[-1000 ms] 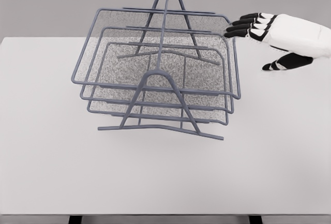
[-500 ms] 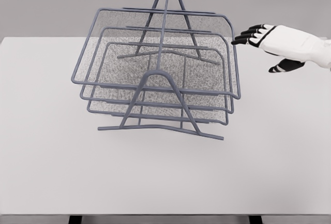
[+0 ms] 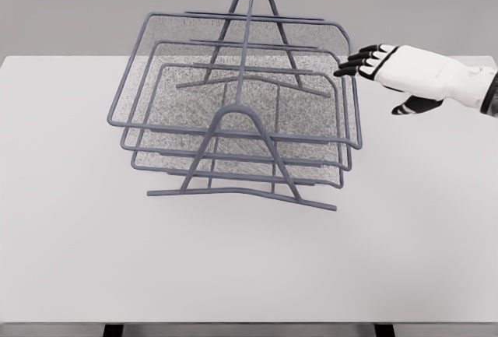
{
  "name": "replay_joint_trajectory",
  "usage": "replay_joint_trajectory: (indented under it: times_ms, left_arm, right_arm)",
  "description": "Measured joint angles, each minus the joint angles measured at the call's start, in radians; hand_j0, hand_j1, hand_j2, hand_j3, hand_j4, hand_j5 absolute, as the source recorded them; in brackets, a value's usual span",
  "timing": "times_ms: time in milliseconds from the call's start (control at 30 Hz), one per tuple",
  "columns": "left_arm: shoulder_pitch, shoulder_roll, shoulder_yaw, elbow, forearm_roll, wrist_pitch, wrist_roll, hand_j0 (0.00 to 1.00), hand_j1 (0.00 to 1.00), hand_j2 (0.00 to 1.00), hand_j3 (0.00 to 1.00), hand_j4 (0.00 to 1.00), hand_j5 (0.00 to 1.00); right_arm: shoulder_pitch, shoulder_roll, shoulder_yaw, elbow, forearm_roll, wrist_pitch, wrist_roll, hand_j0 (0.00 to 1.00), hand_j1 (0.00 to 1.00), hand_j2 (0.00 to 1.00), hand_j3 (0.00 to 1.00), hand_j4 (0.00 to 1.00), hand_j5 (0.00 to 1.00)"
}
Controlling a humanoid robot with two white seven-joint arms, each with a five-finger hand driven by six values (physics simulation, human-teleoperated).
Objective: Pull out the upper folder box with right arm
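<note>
Your right hand (image 3: 389, 72), fingers spread and holding nothing, reaches the right rim of the top grey wire-mesh tray (image 3: 233, 72) in the 3-tier grey wire rack (image 3: 245, 185); that tray's long axis runs left-right.

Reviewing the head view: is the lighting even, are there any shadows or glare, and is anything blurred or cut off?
Head view: flat, even lighting, no glare; the white table shows almost no shadow under the wire tray rack; the rack's mesh looks grainy; edges are sharp, no motion blur on the right robot hand; its arm is cut off at the right edge.
</note>
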State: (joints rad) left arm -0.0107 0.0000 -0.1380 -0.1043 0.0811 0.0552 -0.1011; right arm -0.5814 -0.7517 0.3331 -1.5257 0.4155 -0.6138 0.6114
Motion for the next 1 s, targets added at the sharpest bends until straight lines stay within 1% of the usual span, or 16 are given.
replay_joint_trajectory:
  times_ms: [300, 533, 667, 867, 1000]
  left_arm:
    - [0.000, 0.000, 0.000, 0.000, 0.000, 0.000, 0.000, 1.00, 1.00, 1.00, 1.00, 1.00, 1.00]
    - [-0.002, 0.000, 0.000, 0.000, 0.000, 0.000, 0.000, 1.00, 1.00, 1.00, 1.00, 1.00, 1.00]
    - [-0.002, 0.000, 0.001, -0.001, 0.000, 0.000, 0.000, 1.00, 1.00, 1.00, 1.00, 1.00, 1.00]
    - [-0.002, 0.000, 0.001, -0.001, 0.000, 0.000, 0.000, 1.00, 1.00, 1.00, 1.00, 1.00, 1.00]
    - [-0.002, 0.000, 0.000, 0.000, 0.000, 0.000, 0.000, 1.00, 1.00, 1.00, 1.00, 1.00, 1.00]
  right_arm:
    - [-0.006, 0.017, 0.012, -0.009, 0.006, 0.000, 0.000, 1.00, 1.00, 1.00, 1.00, 1.00, 1.00]
    - [-0.006, 0.043, 0.047, -0.011, 0.034, 0.007, -0.001, 1.00, 1.00, 1.00, 1.00, 1.00, 1.00]
    - [0.005, 0.038, 0.049, -0.013, 0.018, 0.019, -0.004, 1.00, 1.00, 1.00, 1.00, 1.00, 1.00]
    - [0.008, 0.033, 0.049, -0.015, 0.024, 0.015, -0.004, 1.00, 1.00, 1.00, 1.00, 1.00, 1.00]
    - [0.009, 0.013, 0.043, -0.023, 0.038, 0.005, -0.001, 1.00, 1.00, 1.00, 1.00, 1.00, 1.00]
